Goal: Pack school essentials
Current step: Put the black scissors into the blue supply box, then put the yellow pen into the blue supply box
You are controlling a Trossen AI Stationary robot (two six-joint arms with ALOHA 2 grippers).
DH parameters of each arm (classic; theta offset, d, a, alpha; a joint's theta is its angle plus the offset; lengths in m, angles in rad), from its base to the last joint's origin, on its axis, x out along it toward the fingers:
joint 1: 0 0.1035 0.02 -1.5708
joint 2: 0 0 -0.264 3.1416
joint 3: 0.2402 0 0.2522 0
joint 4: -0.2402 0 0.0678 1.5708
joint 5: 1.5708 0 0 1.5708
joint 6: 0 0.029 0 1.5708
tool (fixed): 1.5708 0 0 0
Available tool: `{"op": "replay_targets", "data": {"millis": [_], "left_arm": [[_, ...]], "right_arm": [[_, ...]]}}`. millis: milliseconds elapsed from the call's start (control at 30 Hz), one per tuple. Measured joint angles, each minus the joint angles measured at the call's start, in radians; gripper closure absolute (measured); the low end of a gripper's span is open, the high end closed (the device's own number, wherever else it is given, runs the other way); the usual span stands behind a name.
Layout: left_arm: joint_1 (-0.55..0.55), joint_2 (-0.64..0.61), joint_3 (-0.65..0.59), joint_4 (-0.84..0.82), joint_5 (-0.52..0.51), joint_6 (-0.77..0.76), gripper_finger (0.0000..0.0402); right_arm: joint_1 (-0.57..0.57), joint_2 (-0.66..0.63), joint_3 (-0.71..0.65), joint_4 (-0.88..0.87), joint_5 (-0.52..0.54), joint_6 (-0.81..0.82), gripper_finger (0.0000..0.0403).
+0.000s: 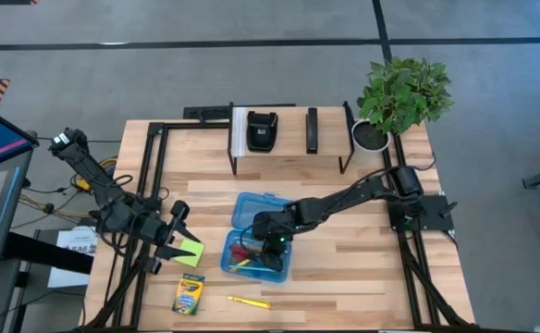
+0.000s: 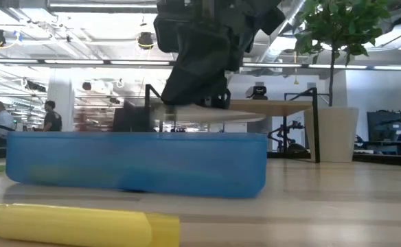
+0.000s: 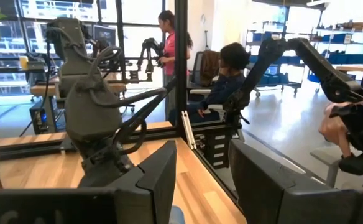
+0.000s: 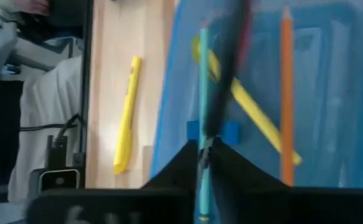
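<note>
One translucent blue plastic case (image 1: 248, 211) lies under the right gripper (image 1: 275, 246). In it lie one orange pencil (image 4: 286, 93), one yellow pencil (image 4: 247, 106), one teal pen (image 4: 203, 112) and one blue eraser (image 4: 230, 131). Beside the case lie one yellow highlighter (image 1: 249, 302), one crayon box (image 1: 189, 293) and one green sticky-note pad (image 1: 190, 251).

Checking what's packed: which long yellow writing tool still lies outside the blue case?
The yellow highlighter on bare wood beside the crayon box; the yellow pencil lies inside the blue case.

Overhead and table-level cameras both see the blue case (image 1: 259, 236).
</note>
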Motion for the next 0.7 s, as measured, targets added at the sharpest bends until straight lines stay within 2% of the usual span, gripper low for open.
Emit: {"op": "replay_targets", "data": {"millis": [200, 333, 467, 600, 700], "left_arm": [[0.000, 0.000, 0.000, 0.019, 0.000, -0.002, 0.0264], [0.000, 0.000, 0.000, 0.014, 0.002, -0.010, 0.0264], [0.000, 0.000, 0.001, -0.049, -0.016, -0.077, 0.0264], [0.000, 0.001, 0.001, -0.157, -0.076, -0.177, 0.0264], [0.000, 0.015, 0.001, -0.210, -0.098, -0.240, 0.0264]], "right_arm": [[-0.017, 0.000, 0.000, -0.075, 0.000, 0.029, 0.0248], [-0.024, -0.040, -0.001, -0.132, 0.005, 0.040, 0.0205], [0.010, -0.117, 0.000, -0.136, 0.105, -0.022, 0.0196], [0.097, -0.191, 0.000, -0.110, 0.249, -0.119, 0.0207], [0.156, -0.211, 0.000, -0.036, 0.287, -0.147, 0.0217]]}}
